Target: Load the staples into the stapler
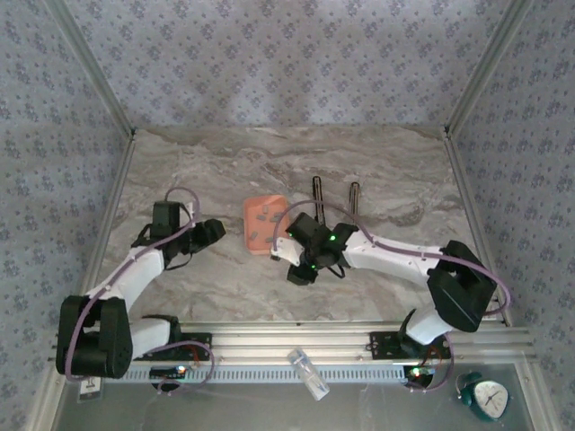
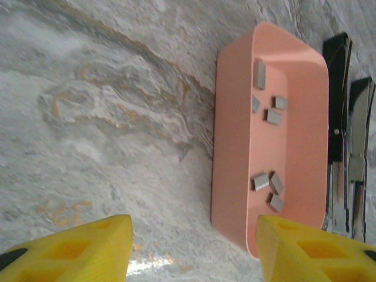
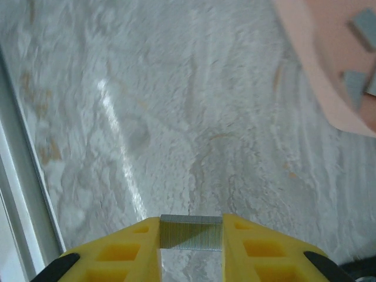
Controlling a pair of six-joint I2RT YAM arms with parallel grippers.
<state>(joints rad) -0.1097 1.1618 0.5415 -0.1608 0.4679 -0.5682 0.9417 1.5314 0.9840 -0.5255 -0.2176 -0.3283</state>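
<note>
Fingers (image 3: 126, 252) of the right gripper (image 3: 191, 238) pinch a single grey staple strip (image 3: 191, 232) between their yellow tips. The strip lies crosswise, bridging the gap, with each end pressed against one finger. It hangs above bare marble table (image 3: 176, 117), and a corner of the salmon tray (image 3: 311, 64) shows off to one side. From the top camera the right gripper (image 1: 299, 271) sits just off the tray's (image 1: 265, 224) near right corner, apart from the rim.

Yellow fingers (image 2: 88, 244) of the left gripper (image 2: 194, 247) stand spread, with nothing between them. In the top camera the left gripper (image 1: 214, 232) waits to the left of the tray, near it but not touching.

Loose staples (image 2: 273, 116) lie on the floor of the tray (image 2: 232, 147). Seven short grey blocks can be counted from the left wrist: four grouped toward one end and three toward the other, scattered at odd angles.

On the tray's far right side, just beside it, the stapler (image 2: 338, 76) lies on the table as two long parts side by side, one black and one of shiny metal. From above the stapler (image 1: 317, 193) shows as two dark bars running away from the arms.
</note>
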